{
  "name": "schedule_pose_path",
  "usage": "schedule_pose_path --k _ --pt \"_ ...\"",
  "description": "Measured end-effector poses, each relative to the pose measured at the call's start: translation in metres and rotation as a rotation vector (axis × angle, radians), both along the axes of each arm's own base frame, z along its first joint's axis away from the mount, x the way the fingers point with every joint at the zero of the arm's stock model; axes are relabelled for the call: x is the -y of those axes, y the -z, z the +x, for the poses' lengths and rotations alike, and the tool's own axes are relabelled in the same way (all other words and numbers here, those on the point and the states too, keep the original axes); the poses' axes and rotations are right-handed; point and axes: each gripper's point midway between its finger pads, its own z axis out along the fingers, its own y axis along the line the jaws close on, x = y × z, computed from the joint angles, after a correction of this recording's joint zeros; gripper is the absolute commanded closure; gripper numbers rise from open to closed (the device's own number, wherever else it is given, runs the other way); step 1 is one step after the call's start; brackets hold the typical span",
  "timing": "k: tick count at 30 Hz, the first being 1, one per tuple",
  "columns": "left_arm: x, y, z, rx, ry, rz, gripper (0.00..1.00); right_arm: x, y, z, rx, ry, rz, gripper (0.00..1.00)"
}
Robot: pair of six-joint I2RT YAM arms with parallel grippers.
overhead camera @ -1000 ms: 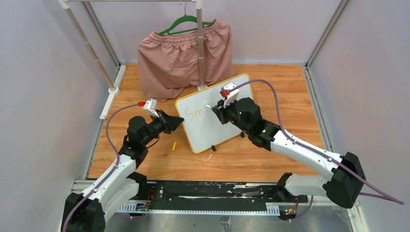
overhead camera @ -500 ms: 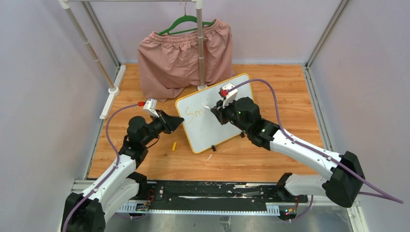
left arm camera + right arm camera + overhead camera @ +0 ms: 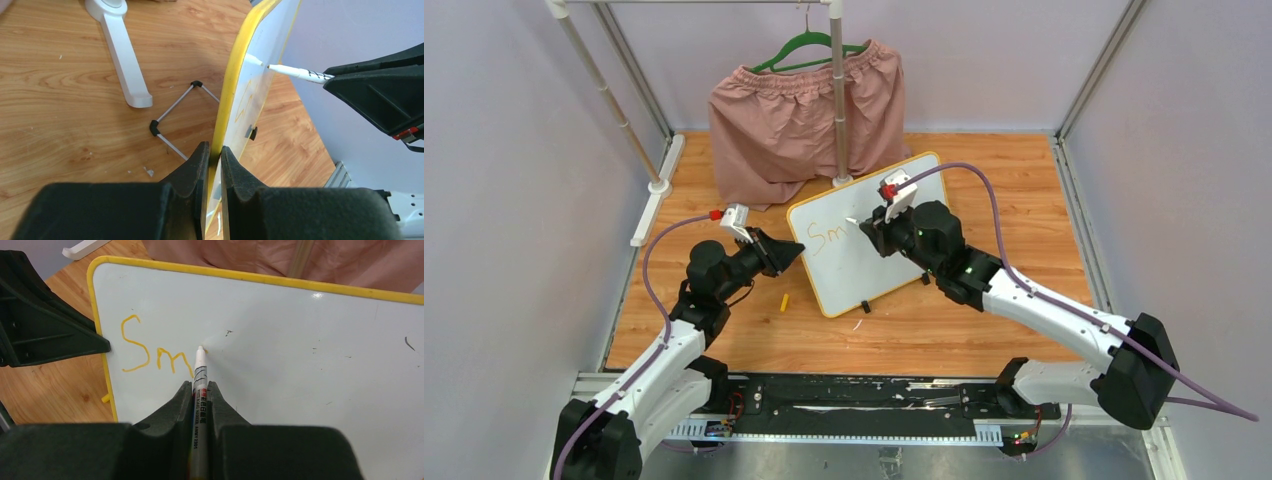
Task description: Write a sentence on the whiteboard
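Left tool (image 3: 214, 150) clamped, right tool (image 3: 200, 387) clamped, both arms outstretched.

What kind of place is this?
Probably a robot test booth, not a home: two robot arms bolted at a wooden table, plain panels around it, with a whiteboard and pink shorts as props.

Items shown, by count: one whiteboard (image 3: 839, 275), with two black feet (image 3: 865, 306) visible along its near edge and two orange letters (image 3: 136, 343), "S" and "m", on its face; one marker (image 3: 199, 371); two robot arms, each with one purple cable (image 3: 653, 275) and one two-fingered gripper, namely the left gripper (image 3: 798, 252) and the right gripper (image 3: 870, 230); one pair of pink shorts (image 3: 794, 125); one green hanger (image 3: 809, 45); one small yellow piece (image 3: 785, 300); two white rack feet (image 3: 656, 195).
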Motion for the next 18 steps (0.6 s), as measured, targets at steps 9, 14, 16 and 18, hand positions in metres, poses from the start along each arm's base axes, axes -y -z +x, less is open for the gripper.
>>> schedule_pose_path --k 9,14,16,18 --pt "0.0 -0.0002 -0.0003 0.001 0.0 0.0 1.0 0.008 0.0013 -0.007 0.011 0.002 0.017 1.0" --pt "0.0 0.0 -0.0003 0.0 0.0 -0.001 1.0 0.0095 0.0041 -0.0083 0.006 0.003 0.017 1.0" --pt "0.0 0.0 -0.0003 0.001 0.0 0.0 1.0 0.0094 0.004 -0.0083 0.005 0.004 0.018 1.0" --pt "0.0 0.0 -0.0003 0.001 0.0 0.0 1.0 0.0092 0.005 -0.0081 0.003 0.004 0.017 1.0"
